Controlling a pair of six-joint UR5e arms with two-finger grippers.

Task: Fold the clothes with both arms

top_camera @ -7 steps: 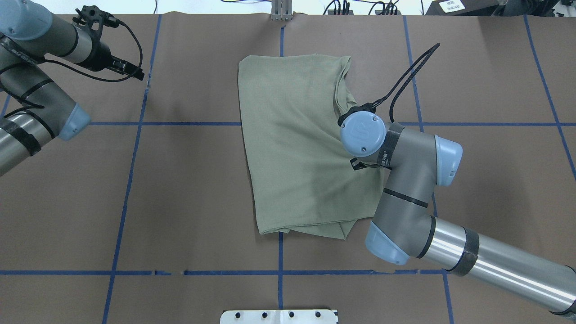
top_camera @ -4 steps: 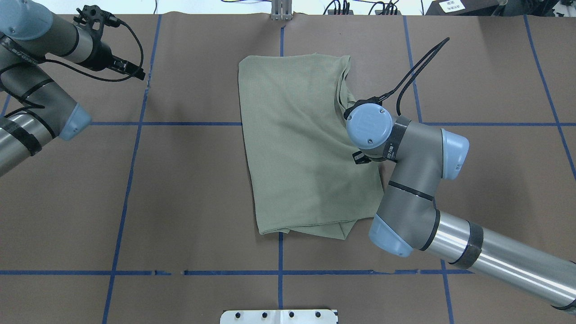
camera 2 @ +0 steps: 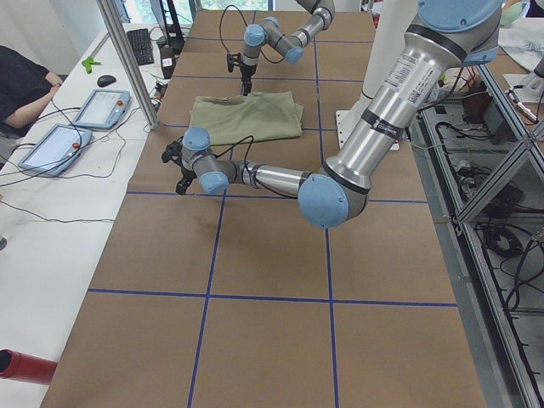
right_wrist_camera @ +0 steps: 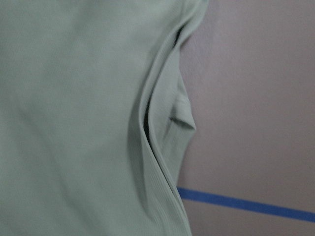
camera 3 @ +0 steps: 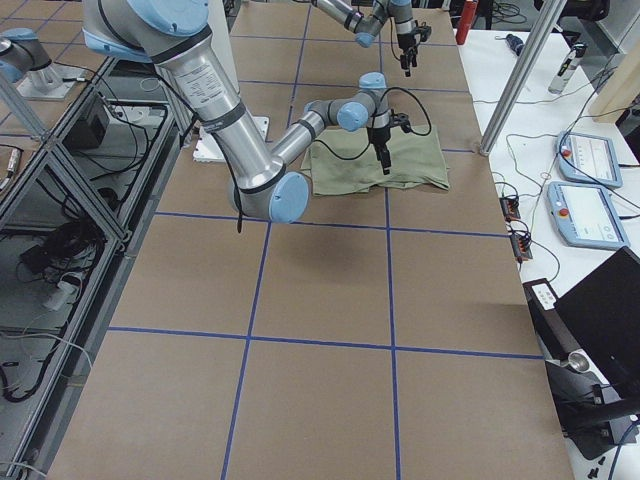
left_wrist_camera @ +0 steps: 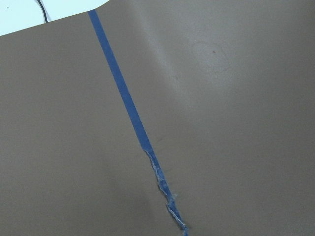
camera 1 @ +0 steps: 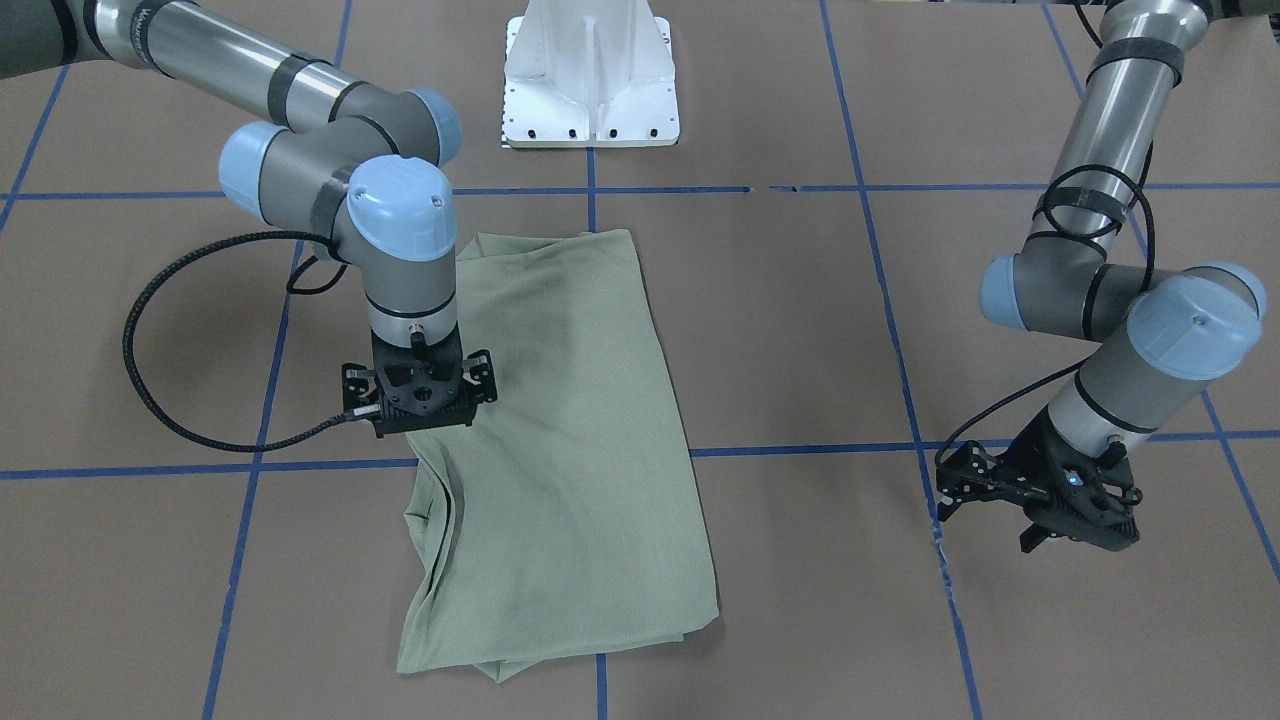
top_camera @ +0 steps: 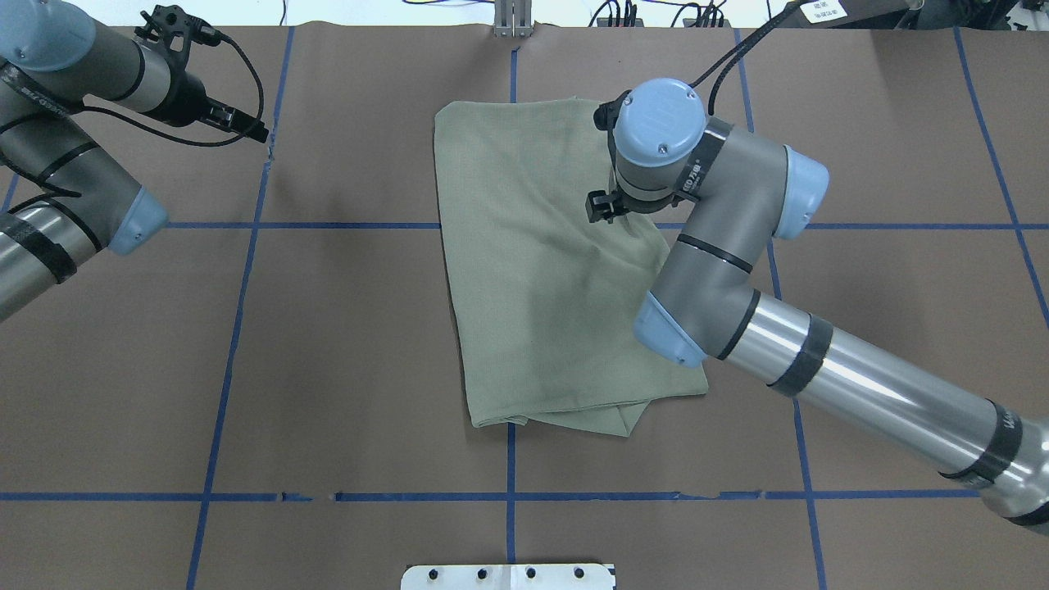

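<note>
Folded shirt (camera 1: 570, 450) — right pincer (camera 1: 420, 405) over its edge.

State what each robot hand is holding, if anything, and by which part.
Nothing appears held. The left hand hangs over the table, apart from the shirt. The right hand is above the shirt's folded edge, but the cloth lies flat, not lifted.
</note>
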